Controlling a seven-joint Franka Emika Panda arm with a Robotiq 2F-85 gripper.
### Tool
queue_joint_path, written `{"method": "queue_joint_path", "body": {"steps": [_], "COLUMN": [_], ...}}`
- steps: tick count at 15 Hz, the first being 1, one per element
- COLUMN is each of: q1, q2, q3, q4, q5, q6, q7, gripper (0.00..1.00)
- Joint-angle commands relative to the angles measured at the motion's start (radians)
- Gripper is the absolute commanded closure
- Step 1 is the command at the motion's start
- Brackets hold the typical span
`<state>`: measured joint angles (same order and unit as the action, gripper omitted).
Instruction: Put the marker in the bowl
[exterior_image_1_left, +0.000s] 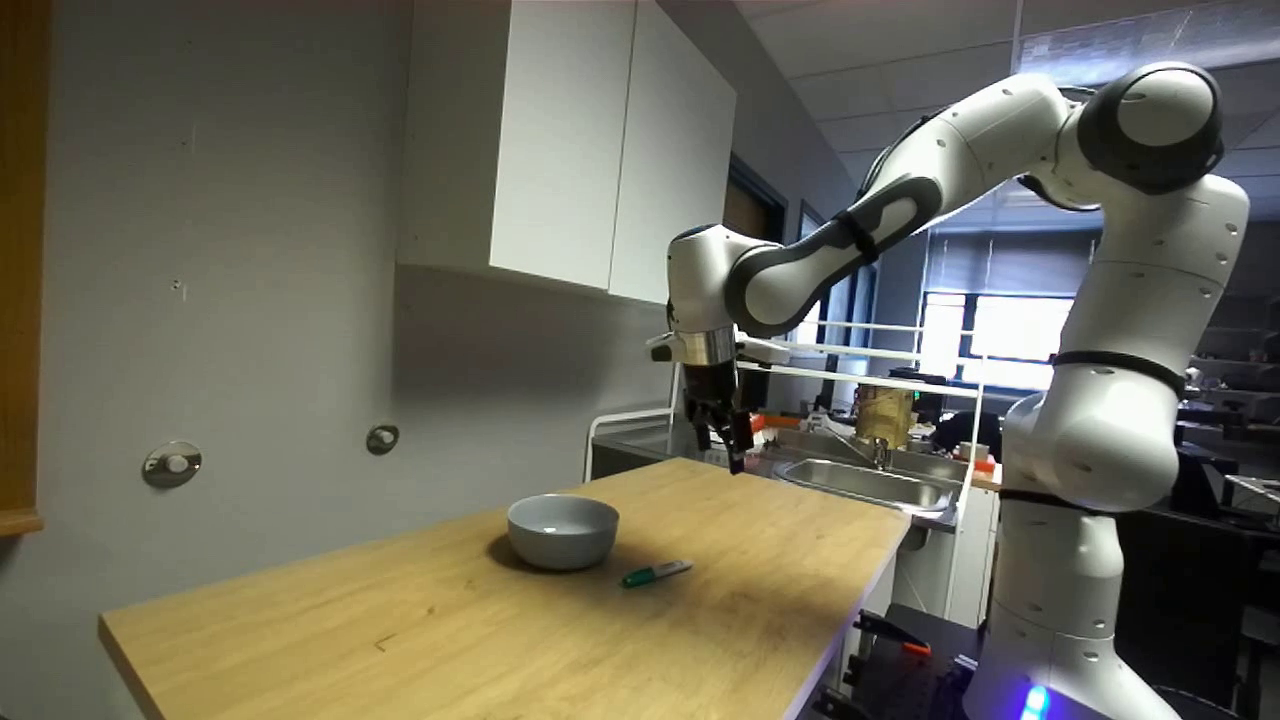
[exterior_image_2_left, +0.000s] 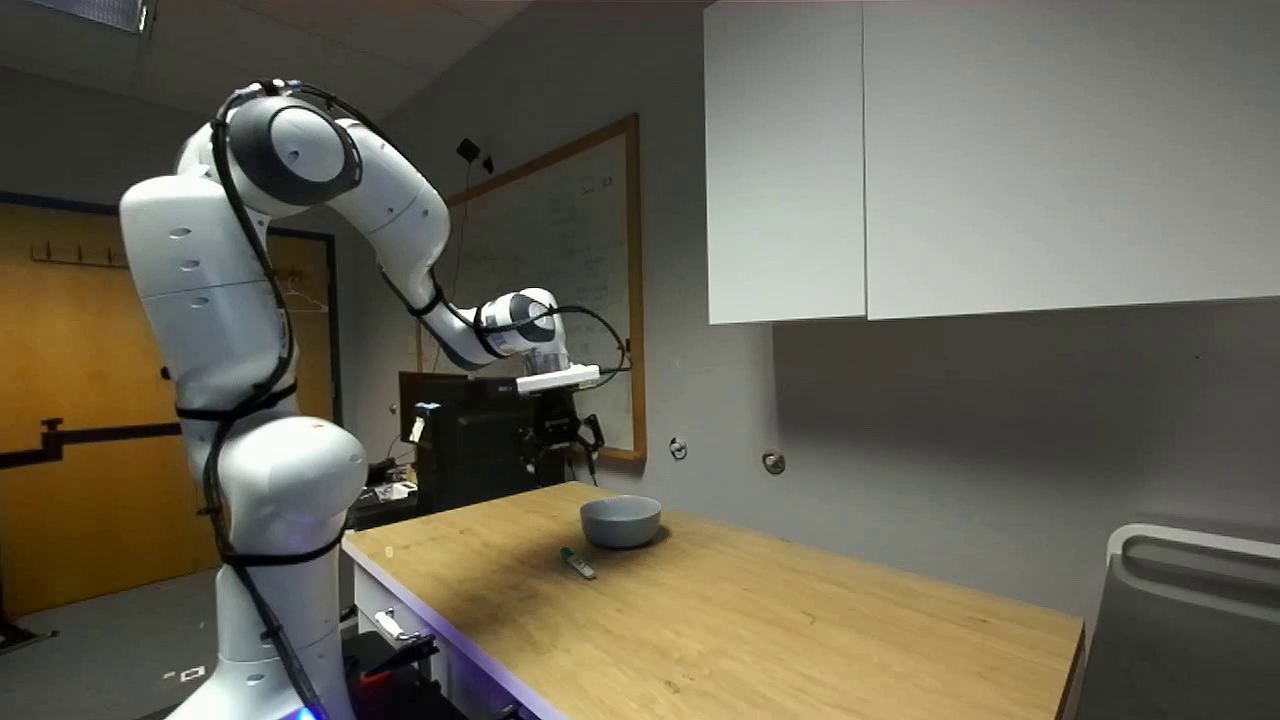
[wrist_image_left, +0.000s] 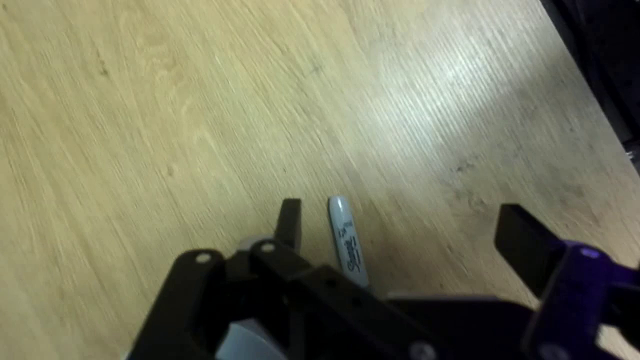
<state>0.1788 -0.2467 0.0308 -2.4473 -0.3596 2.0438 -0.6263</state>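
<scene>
The marker (exterior_image_1_left: 655, 574) is a short stick with a green end and a pale grey body. It lies flat on the wooden table, beside the bowl and apart from it; it also shows in an exterior view (exterior_image_2_left: 578, 564). The bowl (exterior_image_1_left: 563, 535) is round, plain grey and upright, and it also shows here (exterior_image_2_left: 620, 522). My gripper (exterior_image_1_left: 722, 450) is open and empty, well above the table. In the wrist view, the marker's pale body (wrist_image_left: 346, 240) appears between the open fingers (wrist_image_left: 400, 217); its green end is hidden behind the gripper. Only a sliver of the bowl (wrist_image_left: 250, 345) shows there.
The wooden table (exterior_image_1_left: 400, 640) runs along a grey wall. A white wall cabinet (exterior_image_1_left: 570, 140) hangs above the back side. A metal sink (exterior_image_1_left: 880, 490) and white rails (exterior_image_1_left: 850, 375) stand beyond the table's end. A dark monitor (exterior_image_2_left: 480, 430) is behind the gripper.
</scene>
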Motion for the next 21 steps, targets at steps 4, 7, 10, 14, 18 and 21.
{"method": "queue_joint_path", "body": {"steps": [4,7,10,14,18,21], "q1": [-0.013,-0.034,-0.063,-0.092,-0.108,-0.115], "q2": [0.123,0.171,0.227,0.29,0.34,0.388], "q3": [-0.028,-0.033,-0.028,-0.016,-0.009,-0.004], "q4": [0.089,0.113,0.146,0.173,0.191,0.215], "q5": [0.22,0.302,0.35,0.37,0.367,0.361], "q6": [0.083,0.096,0.098,0.114,0.132,0.138], "q7": [-0.386,-0.511,-0.579,-0.536,-0.455,-0.383], "gripper": [0.0,0.0,0.0,0.0,0.0,0.0]}}
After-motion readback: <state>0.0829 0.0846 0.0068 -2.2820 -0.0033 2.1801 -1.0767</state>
